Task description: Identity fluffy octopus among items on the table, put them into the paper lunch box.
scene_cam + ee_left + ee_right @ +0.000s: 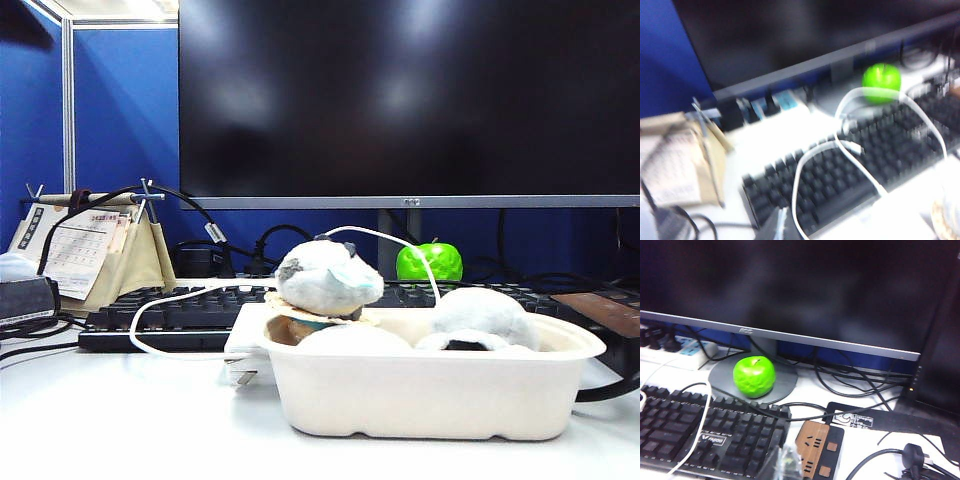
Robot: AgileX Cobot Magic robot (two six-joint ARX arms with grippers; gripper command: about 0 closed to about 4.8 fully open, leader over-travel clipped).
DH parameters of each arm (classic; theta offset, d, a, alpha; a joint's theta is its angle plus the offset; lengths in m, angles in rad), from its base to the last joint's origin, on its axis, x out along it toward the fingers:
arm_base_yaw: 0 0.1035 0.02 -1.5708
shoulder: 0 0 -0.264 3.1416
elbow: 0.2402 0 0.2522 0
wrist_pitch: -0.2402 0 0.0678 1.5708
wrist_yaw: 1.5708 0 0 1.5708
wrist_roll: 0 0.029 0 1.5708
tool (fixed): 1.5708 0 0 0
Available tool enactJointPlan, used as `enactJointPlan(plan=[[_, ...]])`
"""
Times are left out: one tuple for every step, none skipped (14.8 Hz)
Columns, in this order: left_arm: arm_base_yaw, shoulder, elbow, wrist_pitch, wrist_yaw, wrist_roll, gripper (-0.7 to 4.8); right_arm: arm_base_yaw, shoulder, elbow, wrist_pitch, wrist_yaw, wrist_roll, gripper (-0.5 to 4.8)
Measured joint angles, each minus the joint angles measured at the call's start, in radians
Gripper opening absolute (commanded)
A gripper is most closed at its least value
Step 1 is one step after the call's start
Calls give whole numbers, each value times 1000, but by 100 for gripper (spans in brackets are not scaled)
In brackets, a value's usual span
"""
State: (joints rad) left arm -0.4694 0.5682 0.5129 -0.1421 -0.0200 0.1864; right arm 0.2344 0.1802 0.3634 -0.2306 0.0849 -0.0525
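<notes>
Only the left arm appears in the exterior view, at the top left edge, so which hand is nearer cannot be settled. Both wrist cameras look out over the keyboard (pixel 695 432) toward the monitor (pixel 400 100) and the green apple (pixel 754 376). The right hand (pixel 785 465) shows only as a translucent tip at the frame edge, fingers together and holding nothing visible. The left hand (pixel 776 229) is a dark blurred wedge at the frame edge, and its fingers are together. The paper lunch box (pixel 430 395) stands on the desk (pixel 120 420) at the front, its long axis running across the exterior view. The fluffy octopus (pixel 485 312) lies inside it at the right end, a dark spot at its base. That end falls on the right arm's side. A second pale dome (pixel 352 338) sits at the left end of the box, mostly hidden by the rim, and its identity cannot be confirmed. The white-grey plush (pixel 328 277), with a blue patch, rests above the left rear corner. Whether it is on the rim or just behind cannot be told. Neither wrist view shows the box or the octopus, and the left wrist view is heavily blurred. Judgement: placement appears complete, at least for the right-hand toy.
</notes>
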Motion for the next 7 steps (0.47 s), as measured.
enactJointPlan(plan=[[0,14,0,-3,0,-11,-3,0,0,-2,0,0,0,-5],[0,15,0,-22,0,-31,-3,0,0,-3,0,0,0,-5],[0,15,0,-47,0,-42,-3,0,0,-3,0,0,0,-5],[0,15,0,-75,0,-45,-3,0,0,-3,0,0,0,-5],[0,15,0,-99,0,-45,-3,0,0,-3,0,0,0,-5],[0,15,0,-111,0,-45,-3,0,0,-3,0,0,0,-5],[0,15,0,-111,0,-45,-3,0,0,-3,0,0,0,-5]])
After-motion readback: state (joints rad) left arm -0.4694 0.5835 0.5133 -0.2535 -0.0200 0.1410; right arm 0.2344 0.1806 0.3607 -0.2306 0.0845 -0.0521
